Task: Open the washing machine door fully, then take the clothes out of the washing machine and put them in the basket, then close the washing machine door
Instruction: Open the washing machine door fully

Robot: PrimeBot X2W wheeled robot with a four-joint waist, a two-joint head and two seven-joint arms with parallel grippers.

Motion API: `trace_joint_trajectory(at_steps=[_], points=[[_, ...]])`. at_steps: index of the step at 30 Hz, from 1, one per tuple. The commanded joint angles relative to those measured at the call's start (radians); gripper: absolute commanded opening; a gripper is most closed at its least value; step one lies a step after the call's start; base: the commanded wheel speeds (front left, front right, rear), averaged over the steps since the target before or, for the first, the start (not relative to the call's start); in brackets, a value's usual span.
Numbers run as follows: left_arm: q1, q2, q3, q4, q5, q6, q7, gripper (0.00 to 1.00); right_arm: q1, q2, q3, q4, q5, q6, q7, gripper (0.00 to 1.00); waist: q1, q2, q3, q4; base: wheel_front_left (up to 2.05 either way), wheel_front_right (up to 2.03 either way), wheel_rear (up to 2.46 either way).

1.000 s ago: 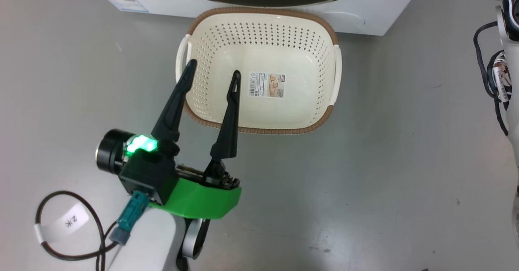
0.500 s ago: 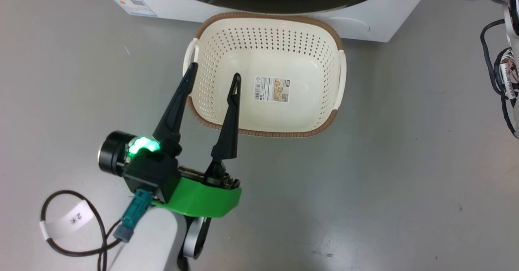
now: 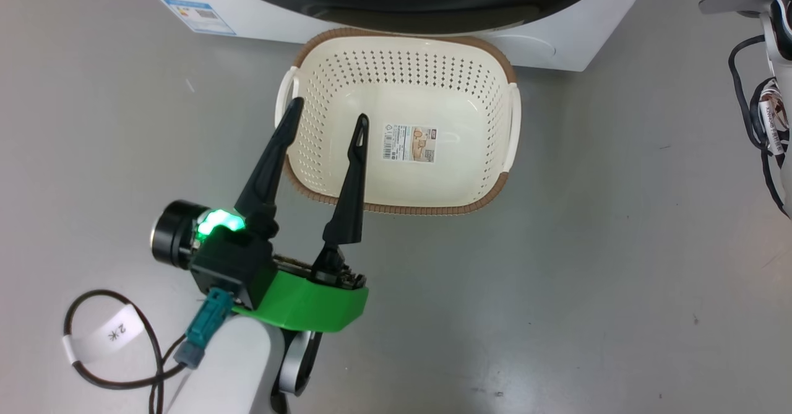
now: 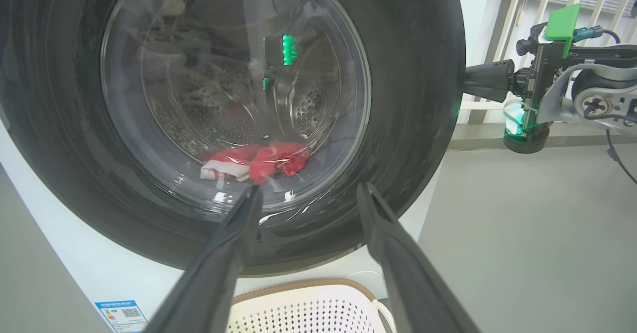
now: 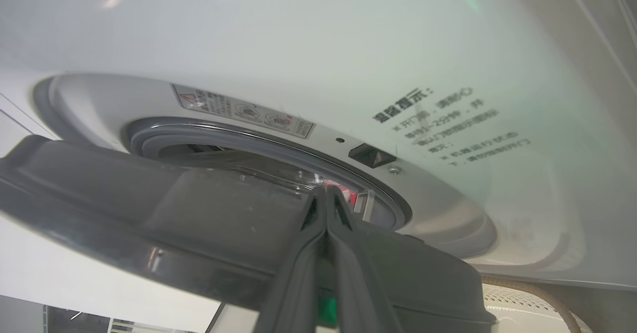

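Observation:
The washing machine door (image 4: 408, 99), black-rimmed with a clear glass bowl, faces my left wrist camera. The red and white clothes (image 4: 254, 161) lie in the drum behind the glass. In the right wrist view the door (image 5: 199, 213) stands slightly ajar from the washing machine (image 5: 348, 49). My right gripper (image 5: 326, 191) is shut, its tips in the gap at the door's edge, also seen as the right gripper (image 4: 468, 80) at the rim. My left gripper (image 3: 328, 110) hangs open and empty over the near-left rim of the empty basket (image 3: 482, 197).
The basket sits on grey floor right below the machine's front (image 3: 557, 36), which carries a small blue label (image 3: 198, 15). My right arm with its cables (image 3: 767, 92) stands at the far right. A looped tagged cable (image 3: 99, 340) hangs by my left forearm.
The head camera has shifted a little, so basket and machine slide in the picture. The left gripper keeps its pose and stays open.

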Motion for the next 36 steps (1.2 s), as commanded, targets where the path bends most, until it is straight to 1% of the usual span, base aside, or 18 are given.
trace_joint_trajectory(at_steps=[1,10,18,24,36], points=[[-0.004,0.018,0.030,-0.019,0.002,-0.002,-0.008,1.00,0.000,0.041,0.026,-0.031,0.011,0.008,0.019,0.00,0.0000,0.0000,-0.002,-0.002,0.00,0.00,0.00],[0.001,0.018,0.028,-0.011,0.001,-0.004,-0.008,1.00,0.021,0.040,0.046,-0.036,0.037,0.008,0.070,0.00,0.0000,0.0000,-0.017,-0.005,0.00,0.00,0.00],[0.003,0.018,0.030,-0.007,-0.006,-0.004,-0.008,1.00,0.034,0.043,0.061,-0.032,0.042,0.008,0.086,0.00,0.0000,0.0000,-0.030,-0.004,0.00,0.00,0.00],[0.006,0.018,0.035,-0.001,-0.011,-0.004,-0.008,1.00,0.058,0.037,0.072,-0.050,0.048,0.008,0.111,0.00,0.0000,0.0000,-0.048,-0.004,0.00,0.00,0.00],[0.025,0.018,0.048,0.017,-0.010,-0.005,-0.008,1.00,0.146,0.049,0.095,-0.099,0.057,0.008,0.152,0.00,0.0000,0.0000,-0.099,-0.020,0.00,0.00,0.00]])
